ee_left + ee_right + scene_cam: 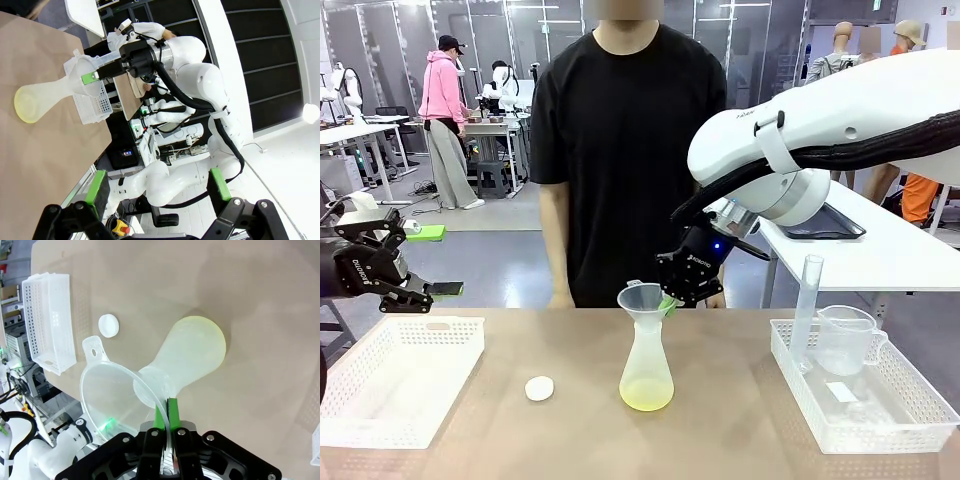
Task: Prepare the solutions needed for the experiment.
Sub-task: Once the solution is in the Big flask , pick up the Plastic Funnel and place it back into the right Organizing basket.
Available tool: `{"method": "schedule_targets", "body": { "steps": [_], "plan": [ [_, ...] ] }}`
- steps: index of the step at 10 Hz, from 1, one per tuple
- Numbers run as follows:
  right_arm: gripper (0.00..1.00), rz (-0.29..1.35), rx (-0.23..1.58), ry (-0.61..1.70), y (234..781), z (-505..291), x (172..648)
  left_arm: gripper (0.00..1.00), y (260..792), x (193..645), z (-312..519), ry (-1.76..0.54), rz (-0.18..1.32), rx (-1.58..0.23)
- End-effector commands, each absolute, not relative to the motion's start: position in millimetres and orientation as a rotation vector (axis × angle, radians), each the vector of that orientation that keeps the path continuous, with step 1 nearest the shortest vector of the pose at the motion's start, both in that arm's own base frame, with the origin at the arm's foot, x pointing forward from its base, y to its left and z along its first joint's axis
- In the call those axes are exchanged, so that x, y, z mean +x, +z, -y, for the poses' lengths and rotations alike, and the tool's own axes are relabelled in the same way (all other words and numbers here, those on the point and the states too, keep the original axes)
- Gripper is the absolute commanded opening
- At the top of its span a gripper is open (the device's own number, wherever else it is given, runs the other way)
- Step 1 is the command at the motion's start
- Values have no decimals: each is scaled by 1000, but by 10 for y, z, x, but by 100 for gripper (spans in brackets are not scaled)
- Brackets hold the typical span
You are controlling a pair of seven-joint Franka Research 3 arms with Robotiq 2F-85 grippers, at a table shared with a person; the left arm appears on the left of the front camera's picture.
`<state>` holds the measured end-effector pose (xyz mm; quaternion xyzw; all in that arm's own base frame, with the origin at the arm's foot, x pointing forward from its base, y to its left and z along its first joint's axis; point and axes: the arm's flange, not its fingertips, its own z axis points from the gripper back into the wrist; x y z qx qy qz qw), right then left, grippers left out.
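Where the solution sits: the solution (646, 398) is a shallow, pale yellow-green, watery pool in the bottom of the flask, near the middle of the table.
Flask: the conical flask (646, 358) is frosted, translucent plastic with a wide round base and a narrow neck; it stands upright on the tabletop.
Funnel: a clear plastic funnel (640, 297) sits in the flask's neck, thin-walled, with a round rim and a small tab with a hole on one side.
Right gripper: the right gripper (669, 303) is pinched tight on the funnel's thin rim, green pads either side of it.
Cap: a small white round cap (539, 388) lies flat on the table, near the flask on its left, not touching it.
Table: the table (520, 455) has a smooth, matt tan top.
Left basket: a white perforated plastic basket (420, 322), rectangular and low-walled.
Left gripper: the left gripper (157, 186) hangs above that basket, fingers spread wide, holding nothing.
Right basket: a matching white basket (850, 430) holds a clear spouted beaker (845, 340) and a tall clear measuring cylinder (808, 310).
Person: a person (620, 150) in a black T-shirt stands at the far edge.
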<state>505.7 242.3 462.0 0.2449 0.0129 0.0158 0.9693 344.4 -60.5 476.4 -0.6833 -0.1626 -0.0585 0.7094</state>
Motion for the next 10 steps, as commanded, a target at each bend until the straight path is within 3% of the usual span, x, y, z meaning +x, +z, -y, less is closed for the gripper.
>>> {"method": "schedule_targets", "body": {
  "steps": [1,10],
  "plan": [
    [0,16,500,13,4692,-2393,4939,100,4776,3433,605,-138,357,-1529],
    [0,186,595,76,5245,-2274,4744,100,4776,3433,605,-138,357,-1529]
  ]
}}
